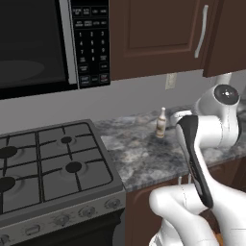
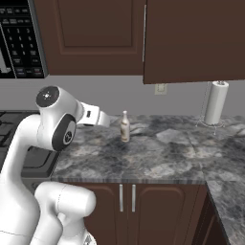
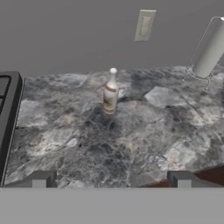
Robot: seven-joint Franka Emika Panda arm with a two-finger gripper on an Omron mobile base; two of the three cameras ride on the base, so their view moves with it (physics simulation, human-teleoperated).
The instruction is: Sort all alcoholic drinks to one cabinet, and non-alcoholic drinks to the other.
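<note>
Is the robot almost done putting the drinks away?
Hard to say how much is done: the dark brown wooden wall cabinets hide their insides. One slim pale bottle with a white cap stands upright on the grey marbled counter. The gripper faces it, jaws open and holding nothing. That bottle is left to store.

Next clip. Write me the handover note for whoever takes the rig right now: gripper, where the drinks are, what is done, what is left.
Gripper: open, empty, short of the counter's front edge, aimed at the slim pale bottle.
Bottle: upright on the granite counter, between stove and paper towel roll, below the wall cabinets.
Wall cabinet: door stands ajar; the cabinet to its left is shut.
Done: nothing I can confirm.
Left: grasp the bottle, put it in a cabinet; other drinks not located.
</note>
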